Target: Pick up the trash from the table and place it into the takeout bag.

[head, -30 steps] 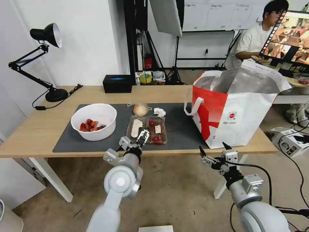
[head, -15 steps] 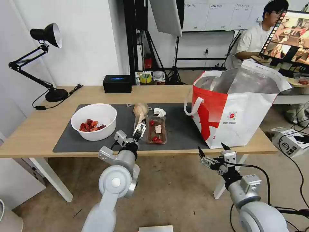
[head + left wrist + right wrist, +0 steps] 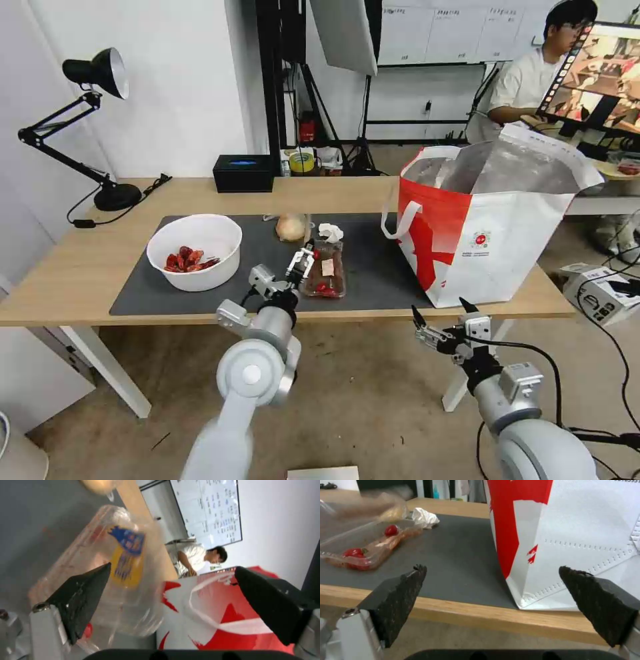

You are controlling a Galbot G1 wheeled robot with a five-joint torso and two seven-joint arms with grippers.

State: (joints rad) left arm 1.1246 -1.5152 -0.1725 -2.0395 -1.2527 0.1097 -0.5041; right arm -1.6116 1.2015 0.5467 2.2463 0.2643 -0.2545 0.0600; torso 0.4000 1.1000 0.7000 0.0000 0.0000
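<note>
Logged left gripper point(image 3: 301, 259), fingers spread wide, at clear tray's point(image 3: 327, 270) left rim on mat point(image 3: 380, 267) beside takeout bag point(image 3: 493, 247), likely to straddle rim for lifting; right gripper point(image 3: 439, 308) parked in front of table point(image 3: 80, 267) edge, fingers apart.

Silver-grey rounded arms, black cables, each claw black-fingered.

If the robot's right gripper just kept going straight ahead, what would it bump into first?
Probably the takeout bag. The right gripper, fingers open, hangs just in front of the table's front edge, aimed at the bag's lower corner. It should pass over that wooden edge first; depth is hard to judge.
</note>
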